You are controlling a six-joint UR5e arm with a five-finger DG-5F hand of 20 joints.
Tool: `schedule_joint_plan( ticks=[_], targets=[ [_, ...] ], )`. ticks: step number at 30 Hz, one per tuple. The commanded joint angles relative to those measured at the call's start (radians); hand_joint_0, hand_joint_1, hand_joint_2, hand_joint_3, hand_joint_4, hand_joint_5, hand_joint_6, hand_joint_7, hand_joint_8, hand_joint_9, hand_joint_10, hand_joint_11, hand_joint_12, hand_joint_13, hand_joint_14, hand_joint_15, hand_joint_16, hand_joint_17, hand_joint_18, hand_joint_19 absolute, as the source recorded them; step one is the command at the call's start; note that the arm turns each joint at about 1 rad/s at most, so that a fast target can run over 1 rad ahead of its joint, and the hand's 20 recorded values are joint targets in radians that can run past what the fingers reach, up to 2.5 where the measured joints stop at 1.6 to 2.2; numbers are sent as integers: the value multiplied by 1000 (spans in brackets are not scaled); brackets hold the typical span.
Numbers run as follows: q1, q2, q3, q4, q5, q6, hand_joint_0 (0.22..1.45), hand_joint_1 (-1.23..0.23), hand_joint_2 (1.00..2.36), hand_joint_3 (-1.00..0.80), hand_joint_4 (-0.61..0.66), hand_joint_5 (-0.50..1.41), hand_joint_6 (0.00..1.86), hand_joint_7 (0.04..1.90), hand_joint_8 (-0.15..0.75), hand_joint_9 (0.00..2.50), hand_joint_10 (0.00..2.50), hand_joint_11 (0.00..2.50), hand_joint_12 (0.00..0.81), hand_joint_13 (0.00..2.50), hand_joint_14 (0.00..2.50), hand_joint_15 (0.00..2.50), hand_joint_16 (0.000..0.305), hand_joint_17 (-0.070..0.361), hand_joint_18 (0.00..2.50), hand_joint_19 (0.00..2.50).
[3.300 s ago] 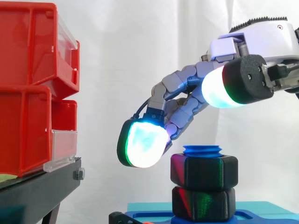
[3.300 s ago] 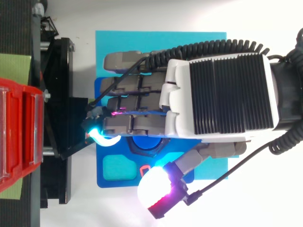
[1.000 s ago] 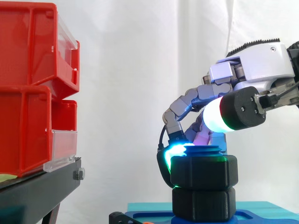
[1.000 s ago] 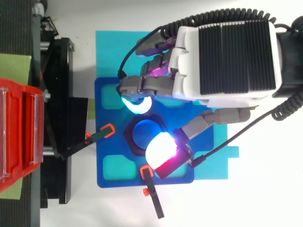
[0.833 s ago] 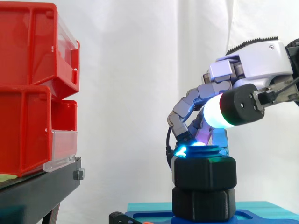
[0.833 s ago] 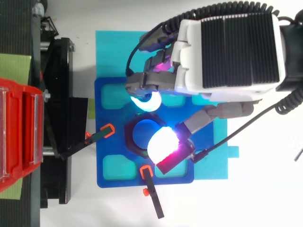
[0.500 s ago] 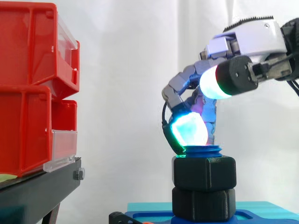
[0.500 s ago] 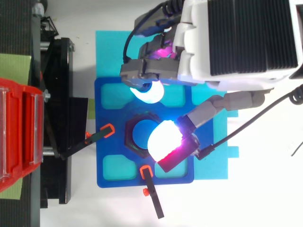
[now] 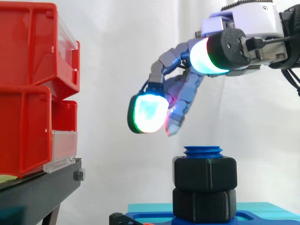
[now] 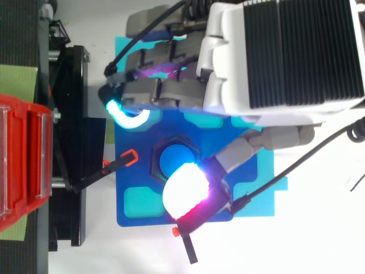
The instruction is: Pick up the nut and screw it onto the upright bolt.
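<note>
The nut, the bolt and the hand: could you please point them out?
nut [image 9: 205, 173], side view, front face of the upper black hexagon.
bolt [image 9: 203, 151], side view, blue threaded top.
hand [image 10: 285, 54], top view, ribbed back.

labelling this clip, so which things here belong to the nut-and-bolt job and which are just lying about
In the job: hand, open, above the nut; upper black nut, on the bolt; blue upright bolt; blue base plate holding it.
Lying about: red bins; black stand under them; cyan mat.

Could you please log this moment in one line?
hand: open, above bolt | upper nut: on bolt, untouched | lower nut: beneath it
</note>
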Motion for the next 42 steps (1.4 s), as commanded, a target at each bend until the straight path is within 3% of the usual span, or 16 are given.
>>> schedule_joint_plan(
  ticks=[1, 8, 16, 31, 42],
  targets=[
    [8, -1, -9, 32, 3, 1, 508, -158, 1000, -500, 219, -102, 502, 671, 223, 883, 0, 0, 244, 565, 0, 0, 25, 57, 280, 0],
    [28, -1, -69, 102, 14, 5, 506, -145, 1000, -500, 214, -105, 502, 668, 227, 843, 0, 0, 254, 550, 0, 0, 26, 58, 263, 0],
    [43, -1, -93, 98, 24, 16, 505, -136, 1000, -500, 218, -105, 502, 676, 228, 820, 0, 0, 259, 552, 0, 0, 27, 60, 263, 0],
    [44, -1, -100, 76, 26, 16, 506, -125, 1000, -500, 224, -85, 503, 763, 238, 812, 0, 0, 266, 557, 0, 0, 27, 61, 260, 0],
    [43, -1, -118, 73, 34, 16, 510, -122, 1000, -500, 238, -41, 505, 1058, 253, 846, 0, 0, 269, 575, 0, 0, 28, 62, 276, 0]
  ],
)
